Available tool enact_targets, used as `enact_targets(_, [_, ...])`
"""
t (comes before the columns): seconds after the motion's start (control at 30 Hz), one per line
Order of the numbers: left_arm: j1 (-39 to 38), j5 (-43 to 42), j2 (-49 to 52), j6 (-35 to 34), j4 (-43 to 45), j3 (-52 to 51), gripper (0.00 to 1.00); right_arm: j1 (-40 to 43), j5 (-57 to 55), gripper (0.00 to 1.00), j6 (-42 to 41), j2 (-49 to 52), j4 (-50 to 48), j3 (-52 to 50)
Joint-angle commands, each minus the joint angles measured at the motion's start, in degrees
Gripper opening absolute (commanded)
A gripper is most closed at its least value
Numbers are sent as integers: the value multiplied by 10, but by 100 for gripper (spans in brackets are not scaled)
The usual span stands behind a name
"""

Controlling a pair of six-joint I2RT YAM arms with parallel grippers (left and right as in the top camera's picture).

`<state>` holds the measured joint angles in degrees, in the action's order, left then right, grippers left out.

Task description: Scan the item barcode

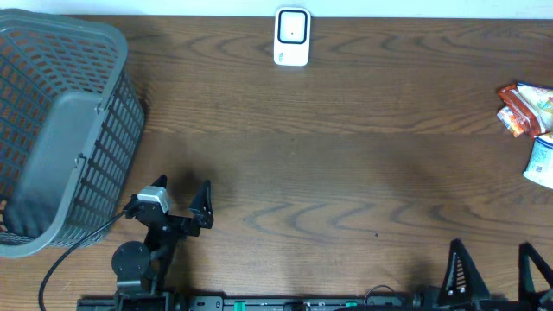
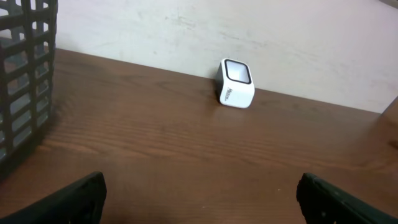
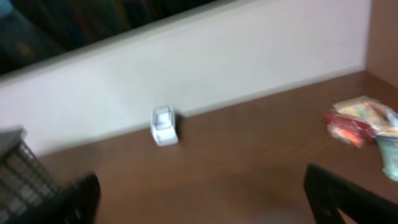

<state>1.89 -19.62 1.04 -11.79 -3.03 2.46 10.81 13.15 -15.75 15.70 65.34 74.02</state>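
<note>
- Left claw [image 1: 183, 192]: nearest thing in its wrist view, where its two fingers [image 2: 74, 199] are seen at the lower corners. The jaws are spread wide, nothing is gripped or touched, and bare table [image 1: 346, 155] is seen in the gap.
- Right claw [image 1: 489, 252]: seen at the near edge, right of centre. The jaws are spread fully and nothing is gripped.
- Basket [image 1: 112, 147]: grey and slatted, set at the table's left end, just left of the left claw and not touched by it. Its solid grey floor is seen through the open top, and no contents can be made out.
- Cable [image 1: 82, 242]: black, run from the left arm along the basket's near wall.
- Scanner [image 1: 292, 36]: white with a pale, dark-rimmed window, stood at the middle of the far edge against the pale wall. It is well apart from both claws.
- Packets [image 1: 524, 105]: red and orange, laid at the right edge, well ahead of the right claw.
- Pouch [image 1: 542, 162]: blue and white, laid just nearer than the packets and cut off by the frame edge. No barcode can be made out, and the right wrist view is blurred.
</note>
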Motion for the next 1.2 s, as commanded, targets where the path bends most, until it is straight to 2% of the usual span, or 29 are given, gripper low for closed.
enact_targets(0.0, [3,-9,0,1,-7,-16,98,-53,-26,99,1,-50,-56,-92])
enact_targets(0.1, [3,-9,0,1,-7,-16,98,-87,-47,99,1,-99,-153,-200])
enact_targets(0.3, [3,-9,0,1,-7,-16,98,-90,-83,99,0,-155,-341,-375])
enact_targets(0.67, [3,-9,0,1,-7,-16,98,-90,-98,99,-1,-154,-617,-620])
enact_targets(0.83, [3,-9,0,1,-7,-16,98,-90,-103,99,-1,-154,-654,-681])
enact_targets(1.17, [3,-9,0,1,-7,-16,98,-90,-107,99,-1,-154,-623,-737])
